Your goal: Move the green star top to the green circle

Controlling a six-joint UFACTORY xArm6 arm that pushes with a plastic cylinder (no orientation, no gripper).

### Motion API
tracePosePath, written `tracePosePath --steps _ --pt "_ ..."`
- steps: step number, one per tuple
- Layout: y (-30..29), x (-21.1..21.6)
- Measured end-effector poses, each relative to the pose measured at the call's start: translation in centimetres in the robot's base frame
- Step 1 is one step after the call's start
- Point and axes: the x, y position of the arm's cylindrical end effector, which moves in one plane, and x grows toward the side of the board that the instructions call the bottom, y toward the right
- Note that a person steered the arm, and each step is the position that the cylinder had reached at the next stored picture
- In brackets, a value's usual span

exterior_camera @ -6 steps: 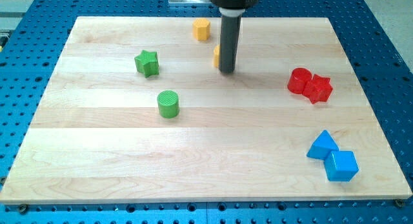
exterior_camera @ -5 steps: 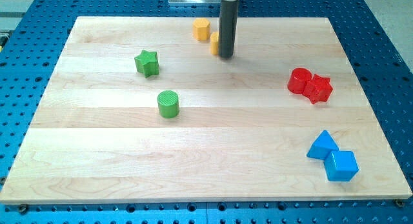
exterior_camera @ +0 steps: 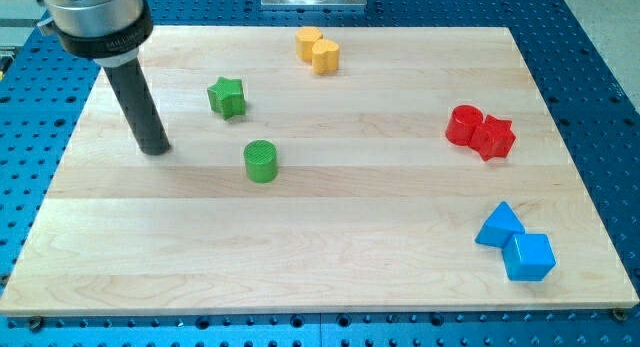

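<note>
while no writing shows anywhere, you see my tip (exterior_camera: pixel 155 150) holding nothing, left of the green star (exterior_camera: pixel 228 96) and green circle (exterior_camera: pixel 261 161).

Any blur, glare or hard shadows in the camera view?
Camera view: sharp across the board; no motion blur on my tip, which sits to the view's left of the green star and green circle. Lighting is even and diffuse, with only faint soft shadows under the blocks. No glare.

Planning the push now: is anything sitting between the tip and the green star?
No. In the camera view only bare board separates my tip from the green star, which lies up and to the view's right.
</note>
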Motion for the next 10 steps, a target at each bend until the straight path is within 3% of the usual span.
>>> tracePosePath --steps 2,4,5,9,10 --pt "4.5 -8.7" --pt "10.5 -6.1" --pt "11.6 -3.7" --pt "14.3 -1.4" --pt "8.9 -1.4"
